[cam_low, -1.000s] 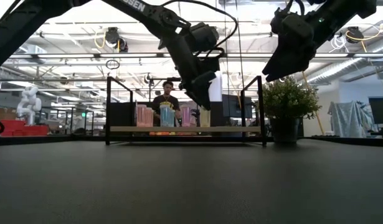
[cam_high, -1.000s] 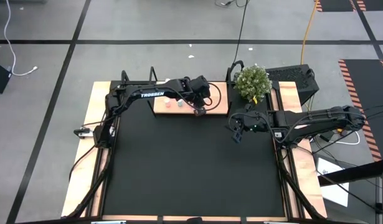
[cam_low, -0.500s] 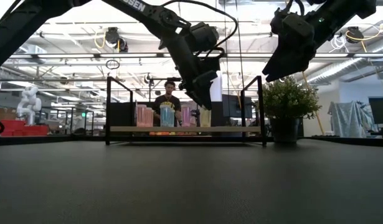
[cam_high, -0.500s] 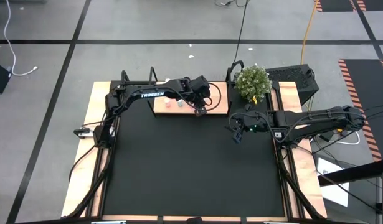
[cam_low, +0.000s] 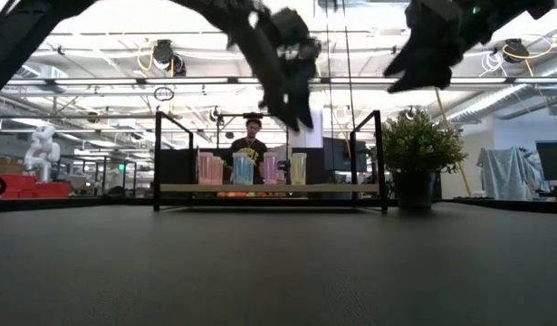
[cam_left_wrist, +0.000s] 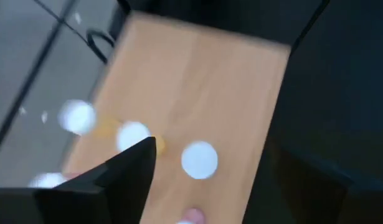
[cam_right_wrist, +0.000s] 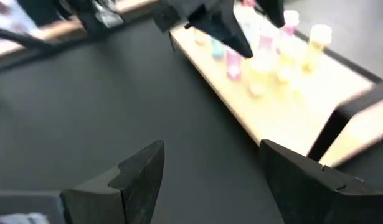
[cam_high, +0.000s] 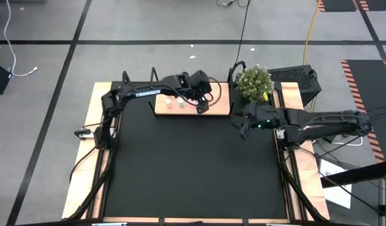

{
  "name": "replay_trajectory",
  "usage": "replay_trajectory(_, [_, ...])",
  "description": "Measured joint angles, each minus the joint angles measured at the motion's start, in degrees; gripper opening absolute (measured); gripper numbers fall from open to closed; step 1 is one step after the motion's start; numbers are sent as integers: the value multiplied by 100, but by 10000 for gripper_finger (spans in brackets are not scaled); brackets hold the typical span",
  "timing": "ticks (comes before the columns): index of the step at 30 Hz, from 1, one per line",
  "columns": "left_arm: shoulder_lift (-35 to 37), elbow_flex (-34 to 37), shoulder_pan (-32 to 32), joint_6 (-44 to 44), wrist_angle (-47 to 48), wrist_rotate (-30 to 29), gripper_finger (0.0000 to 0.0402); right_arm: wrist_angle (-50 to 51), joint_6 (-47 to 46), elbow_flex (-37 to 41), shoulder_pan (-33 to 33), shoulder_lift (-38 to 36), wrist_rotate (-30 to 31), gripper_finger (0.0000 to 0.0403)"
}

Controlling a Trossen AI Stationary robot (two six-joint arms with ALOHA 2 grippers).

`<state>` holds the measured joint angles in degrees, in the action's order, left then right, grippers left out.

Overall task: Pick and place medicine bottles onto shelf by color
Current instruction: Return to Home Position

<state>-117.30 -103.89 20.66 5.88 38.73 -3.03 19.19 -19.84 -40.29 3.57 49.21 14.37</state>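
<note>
Shelf (cam_high: 219, 107) at far edge of desk (cam_high: 180, 169), about centre. Medicine bottles (cam_right_wrist: 266, 41) upright on it, white caps up. Low view, left to right: pink bottle (cam_low: 206, 169), teal-blue bottle (cam_low: 244, 169), purple-pink bottle (cam_low: 271, 168), yellow bottle (cam_low: 299, 168), close together around the board's middle. More stand behind these; exact count can't be read. Person (cam_low: 253, 140) in the room behind the shelf. Left hand (cam_high: 201, 107) in the air above the shelf, over the yellow end of the row, clear of the bottles. Its fingers (cam_left_wrist: 126, 171) are released and spread, board and caps showing between, nothing gripped. Potted plant (cam_high: 253, 81) just beside the shelf's right end. Right hand (cam_high: 244, 132) raised over the desk, near the shelf's right front corner and the plant. Its fingers (cam_right_wrist: 138, 174) are wide apart and empty.
</note>
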Motion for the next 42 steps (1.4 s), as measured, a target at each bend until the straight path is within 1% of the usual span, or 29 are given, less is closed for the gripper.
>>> replay_trajectory(4, [513,-481,-31,37,286,3,324,-131,436,-198,247,-508,-720,256])
replay_trajectory(6, [854,-609,-41,67,230,-190,326,-177,810,-353,281,-783,-1051,255])
replay_trajectory(8, [1298,-546,4,68,-109,-450,316,-171,1181,-496,273,-1072,-1294,246])
replay_trajectory(10, [1783,-275,94,-38,-539,-476,287,-181,1367,-627,274,-1346,-1312,226])
replay_trajectory(13, [2601,609,226,-351,-1153,-237,224,-120,1512,-647,327,-1795,-1293,169])
replay_trajectory(18, [3977,2684,69,-640,-2581,237,106,252,1639,-647,372,-2419,-1370,37])
replay_trajectory(19, [4246,3058,38,-644,-2877,311,83,393,1734,-647,372,-2521,-1450,19])
replay_trajectory(20, [4537,3410,15,-643,-3066,321,59,499,1842,-645,372,-2620,-1466,11])
replay_trajectory(22, [5094,4093,-14,-537,-3376,352,19,729,1912,-645,372,-2811,-1442,13])
replay_trajectory(24, [5643,4722,-17,-467,-3638,431,9,957,1947,-645,372,-2951,-1368,14])
replay_trajectory(26, [6232,5305,-13,-459,-3788,733,14,1248,2203,-645,374,-3077,-1270,7])
replay_trajectory(27, [6515,5586,-17,-516,-3887,765,15,1397,2409,-645,374,-3133,-1258,4])
replay_trajectory(29, [7081,6117,-17,-874,-3944,767,15,1548,2724,-645,373,-3222,-1073,2])
replay_trajectory(31, [7580,6602,-13,-1242,-3920,747,10,1555,2739,-643,374,-3286,-842,3])
replay_trajectory(32, [7821,6827,-13,-1344,-3914,765,6,1513,2734,-643,376,-3313,-831,2])
replay_trajectory(34, [8288,7192,-26,-1342,-3883,852,3,1492,2773,-642,374,-3374,-870,1])
replay_trajectory(37, [8857,7663,-81,-1465,-3907,841,6,1535,2785,-489,372,-3521,-1183,1])
replay_trajectory(40, [9422,8103,-91,-1391,-3904,787,5,1425,2723,-159,372,-3737,-1417,1])
replay_trajectory(42, [9790,8406,-91,-1374,-3912,774,3,1179,2672,143,370,-3894,-1425,1])
